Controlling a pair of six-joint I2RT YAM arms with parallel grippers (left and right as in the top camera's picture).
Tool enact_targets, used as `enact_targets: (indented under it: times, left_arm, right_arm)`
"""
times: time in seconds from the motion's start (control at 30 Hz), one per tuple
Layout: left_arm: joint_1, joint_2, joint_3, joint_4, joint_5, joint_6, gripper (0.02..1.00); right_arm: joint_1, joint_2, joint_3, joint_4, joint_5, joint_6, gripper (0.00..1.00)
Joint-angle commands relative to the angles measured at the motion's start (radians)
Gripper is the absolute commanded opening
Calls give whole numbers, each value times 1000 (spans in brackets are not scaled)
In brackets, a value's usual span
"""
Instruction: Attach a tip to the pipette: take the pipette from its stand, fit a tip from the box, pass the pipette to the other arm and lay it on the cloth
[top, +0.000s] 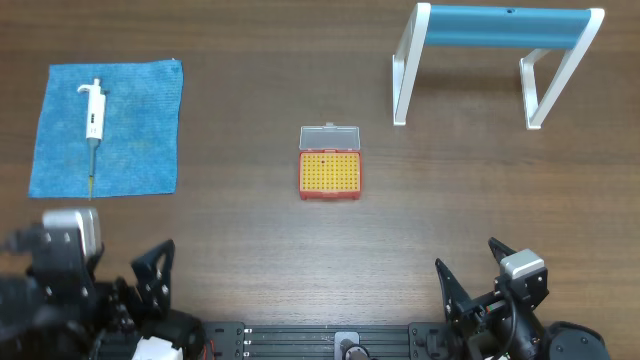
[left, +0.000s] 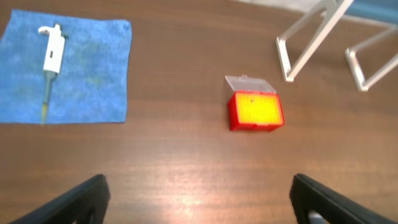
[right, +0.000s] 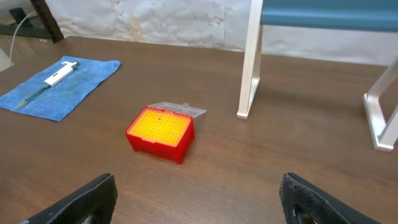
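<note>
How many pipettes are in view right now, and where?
1. The pipette lies on the blue cloth at the left side of the table, apart from the tip box. The stand holds none that shows; nothing seems hidden.

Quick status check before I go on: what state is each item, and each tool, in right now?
Blue cloth: spread flat.
Pipette: lying on the blue cloth, yellow tip fitted.
Tip box: lid open.
Pipette stand: empty.
Left tool: open, holding nothing.
Right tool: open, holding nothing.
</note>
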Motion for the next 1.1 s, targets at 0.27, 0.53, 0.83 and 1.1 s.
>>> enact_targets:
  times: [0.27,0.53,0.83,1.1]
  left_arm:
    - [-4,-243,-342,171,-46,-47,996]
    - [-4,-243,-344,164,-46,-47,996]
    - [-1,-244,-364,177,-51,-32,996]
    - [201,-353,-792,835,16,163,998]
  right_arm:
    - [-3,5,-5,-26,32,70,858]
    - [-3,5,-5,-101,32,70,860]
    - [-3,5,-5,-101,32,70,858]
    - [-3,5,-5,-101,32,70,860]
